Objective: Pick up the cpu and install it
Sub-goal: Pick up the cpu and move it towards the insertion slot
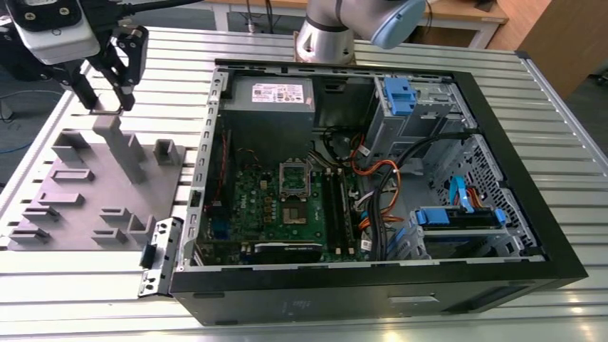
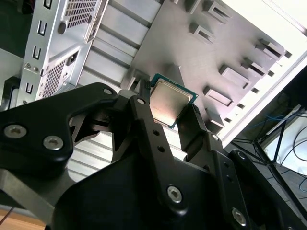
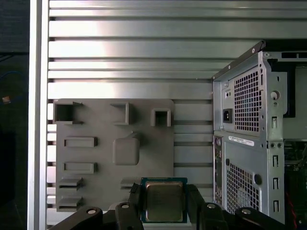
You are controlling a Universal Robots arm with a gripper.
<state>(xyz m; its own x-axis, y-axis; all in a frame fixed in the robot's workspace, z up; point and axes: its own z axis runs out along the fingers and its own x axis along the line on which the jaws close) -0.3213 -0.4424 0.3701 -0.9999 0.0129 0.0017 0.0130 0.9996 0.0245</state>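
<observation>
Over grey tray point(image 3: 96, 158) beside computer case point(image 3: 249, 143), cpu point(image 3: 164, 201) in end effector point(image 3: 164, 195)

Looks like a robotics lab to us: slotted aluminium table point(image 1: 556, 132), robot arm point(image 1: 328, 35) standing on it, opened PC case point(image 1: 380, 296), wooden desks point(image 1: 460, 11) behind.

A: How many chips do you count?
B: 1 cpu point(image 3: 164, 201).
A: And the big hardware?
B: 1 open computer case point(image 1: 332, 299), with 1 green motherboard point(image 1: 256, 192), 1 power supply point(image 1: 270, 92) and 2 blue drive brackets point(image 1: 397, 94) point(image 1: 460, 216) inside.
A: Outside the case?
B: 1 grey fixture plate point(image 3: 96, 129) on 1 tabletop point(image 1: 560, 142), 1 robot arm point(image 1: 332, 28), 1 pair of jaws.
</observation>
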